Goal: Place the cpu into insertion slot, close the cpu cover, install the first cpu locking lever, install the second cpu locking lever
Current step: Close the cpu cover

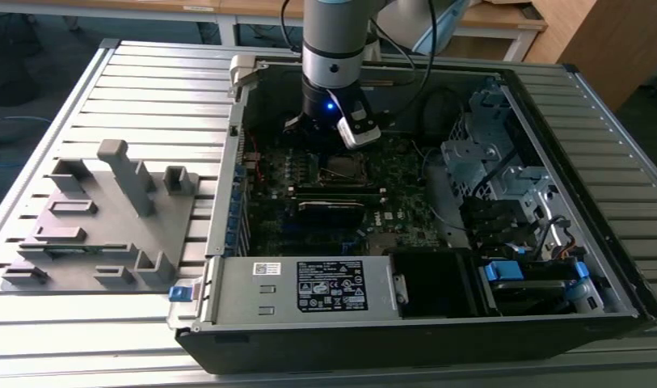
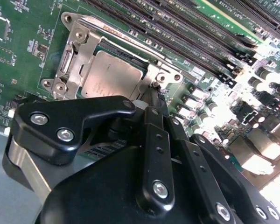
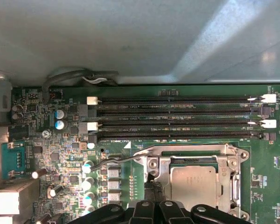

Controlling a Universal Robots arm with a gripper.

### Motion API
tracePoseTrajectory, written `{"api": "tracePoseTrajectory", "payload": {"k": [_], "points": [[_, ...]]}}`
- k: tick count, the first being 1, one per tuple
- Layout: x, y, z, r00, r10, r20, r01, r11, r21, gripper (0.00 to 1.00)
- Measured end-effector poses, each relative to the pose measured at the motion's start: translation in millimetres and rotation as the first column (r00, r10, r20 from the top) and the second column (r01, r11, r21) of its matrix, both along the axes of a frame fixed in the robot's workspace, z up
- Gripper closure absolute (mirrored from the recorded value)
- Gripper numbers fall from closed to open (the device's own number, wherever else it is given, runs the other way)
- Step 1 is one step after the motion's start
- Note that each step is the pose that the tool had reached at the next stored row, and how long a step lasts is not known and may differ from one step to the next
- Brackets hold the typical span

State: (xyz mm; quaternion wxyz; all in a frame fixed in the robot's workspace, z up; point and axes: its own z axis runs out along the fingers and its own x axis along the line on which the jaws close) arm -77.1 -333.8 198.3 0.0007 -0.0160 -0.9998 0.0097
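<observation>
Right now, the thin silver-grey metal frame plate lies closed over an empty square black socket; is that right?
Not empty: the second wrist view shows a flat square silver-grey chip seated in the socket. The frame plate does lie closed over it.

Dull silver-grey cpu [image 2: 113, 77], bright silver cover [image 2: 79, 46], dark green motherboard [image 2: 18, 56], black gripper [image 2: 155, 95], black memory slots [image 3: 177, 116], grey slatted table [image 1: 145, 89].

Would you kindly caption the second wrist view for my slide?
Gripper at the corner of the cpu cover, lowered over the seated cpu.
</observation>
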Motion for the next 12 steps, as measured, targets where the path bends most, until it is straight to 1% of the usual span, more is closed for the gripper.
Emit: {"api": "tracePoseTrajectory", "payload": {"k": [2,4,6,12], "points": [[0.0,0.0,0.2,1.0,0.0,0.0001,0.0,1.0,0.0001,0.9],[0.1,0.3,1.8,1.0,0.0,0.0011,0.0,1.0,0.0019,0.9],[0.0,0.0,5.3,1.0,0.0,0.0,0.0,1.0,0.0001,0.9],[0.0,0.0,15.3,1.0,0.0,0.0001,0.0,1.0,0.0001,0.9]]}}
